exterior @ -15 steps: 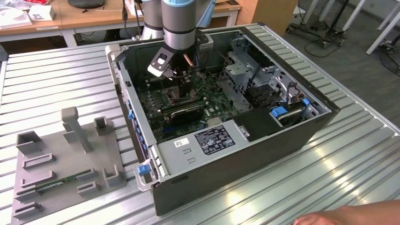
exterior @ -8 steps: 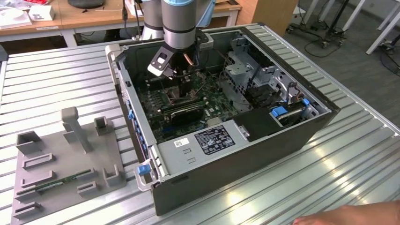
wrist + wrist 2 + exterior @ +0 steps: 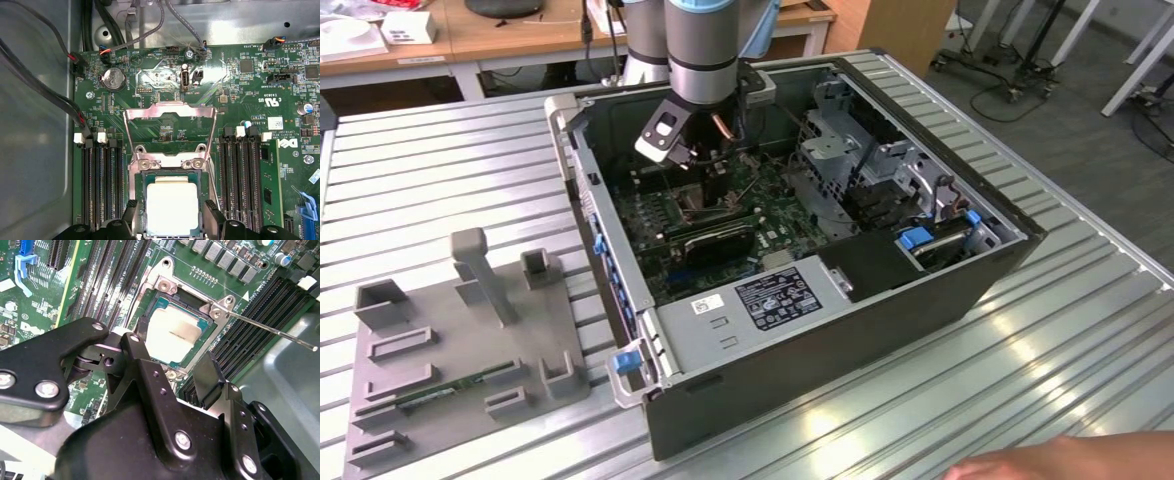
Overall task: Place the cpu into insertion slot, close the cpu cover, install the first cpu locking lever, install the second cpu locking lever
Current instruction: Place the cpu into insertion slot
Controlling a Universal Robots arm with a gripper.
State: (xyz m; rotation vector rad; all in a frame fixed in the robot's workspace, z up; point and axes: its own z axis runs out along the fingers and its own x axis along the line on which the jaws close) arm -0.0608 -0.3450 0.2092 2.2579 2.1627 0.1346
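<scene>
**Gripper [image 3: 171, 214] spread open over seated cpu, holding nothing**

Gripper is down inside the PC case [image 3: 894, 320], w/ its two black fingers [image 3: 207, 372] set wide, one on each side of the cpu [image 3: 172, 206]. Gap btw the fingers is wider than the chip. In both wrist views the tips flank the socket and don't pinch the chip. Whether the tips touch the socket rim: can't tell.

Cpu lies flat in the insertion slot [image 3: 172, 175], silver-tan top up, dark socket edge showing round it. Slot sits on the green circuit board [image 3: 240, 90], btw two banks of long black memory slots [image 3: 240, 180].

Cpu cover [image 3: 170, 111] is open. The silvery frame is swung back off the slot, hinged at the slot edge away from the gripper, w/ board showing thru its cut-out centre. In the second wrist view a thin lever rod [image 3: 272, 331] sticks out from a slot corner, raised off the board and not latched.

In the exterior view the case lies open side up on the slatted metal table [image 3: 454, 170], w/ the arm [image 3: 707, 50] coming down into it. A grey fixture block [image 3: 467, 340] sits on the table toward the exterior view's left, near the case but not touching it. A person's hand [image 3: 1067, 462] is at the table's edge, in the exterior view's lower right corner.
</scene>
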